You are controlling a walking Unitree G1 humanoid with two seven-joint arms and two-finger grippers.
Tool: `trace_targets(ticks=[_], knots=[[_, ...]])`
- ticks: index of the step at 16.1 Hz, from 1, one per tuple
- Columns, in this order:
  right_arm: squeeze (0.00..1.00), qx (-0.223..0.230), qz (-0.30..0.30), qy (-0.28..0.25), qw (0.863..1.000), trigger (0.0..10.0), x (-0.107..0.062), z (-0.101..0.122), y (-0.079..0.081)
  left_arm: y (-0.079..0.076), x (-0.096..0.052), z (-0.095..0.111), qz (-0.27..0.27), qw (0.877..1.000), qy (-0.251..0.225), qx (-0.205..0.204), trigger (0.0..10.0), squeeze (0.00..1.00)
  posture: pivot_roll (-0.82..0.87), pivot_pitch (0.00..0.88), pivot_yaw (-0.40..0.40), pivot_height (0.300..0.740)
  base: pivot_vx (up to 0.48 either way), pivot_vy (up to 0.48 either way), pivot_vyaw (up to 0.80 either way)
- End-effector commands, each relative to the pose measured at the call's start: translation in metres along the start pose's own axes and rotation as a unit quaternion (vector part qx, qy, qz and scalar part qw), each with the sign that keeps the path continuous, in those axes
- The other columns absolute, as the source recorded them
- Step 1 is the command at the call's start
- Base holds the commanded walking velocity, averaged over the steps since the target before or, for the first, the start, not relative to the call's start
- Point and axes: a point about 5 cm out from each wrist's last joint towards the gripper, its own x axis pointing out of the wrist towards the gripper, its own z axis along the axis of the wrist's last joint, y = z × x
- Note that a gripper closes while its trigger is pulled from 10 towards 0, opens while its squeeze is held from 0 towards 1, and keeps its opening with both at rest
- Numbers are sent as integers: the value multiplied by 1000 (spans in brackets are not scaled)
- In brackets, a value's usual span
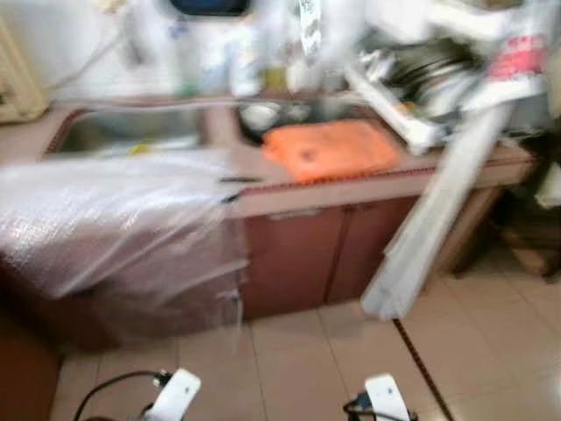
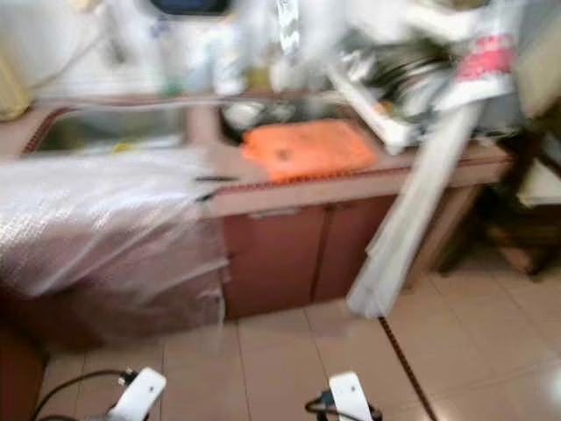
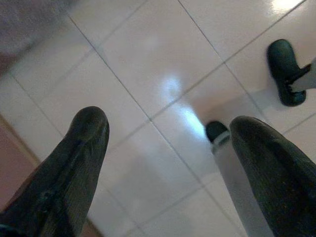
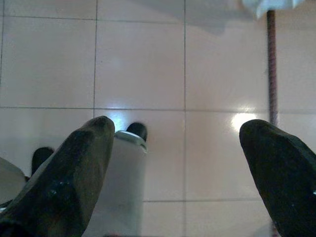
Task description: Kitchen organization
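Orange cloth (image 1: pixel 331 149) lies flat on the counter (image 1: pixel 368 186) in the upper middle of the blurry picture, long side running left to right beside the piled dish rack (image 1: pixel 438 83), so tidying looks not yet begun. Left gripper (image 3: pixel 168 143) and right gripper (image 4: pixel 177 148) hang spread wide over floor tiles (image 4: pixel 143 59), holding nothing.

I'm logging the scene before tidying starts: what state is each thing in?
Cabinet doors: shut.
Orange cloth: lying flat on the counter.
Plastic sheet: draped over the counter's edge.
Left gripper: open, empty, over floor tiles.
Right gripper: open, empty, over floor tiles.
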Motion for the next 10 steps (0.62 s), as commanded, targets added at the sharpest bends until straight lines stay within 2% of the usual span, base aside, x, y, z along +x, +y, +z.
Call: trace_targets(ticks=[1, 10], knots=[[0, 1, -6, 8, 1000, 10000, -2, -5, -5, -2, 1, 12, 1, 1000, -16, 2, 10000, 0, -58, 0, 38, 740, 0, 0, -781], [0, -4, -5, 10, 1000, 10000, -1, -5, -6, -2, 1, 15, 2, 1000, -20, -6, 10000, 0, -49, 0, 25, 740, 0, 0, -781]])
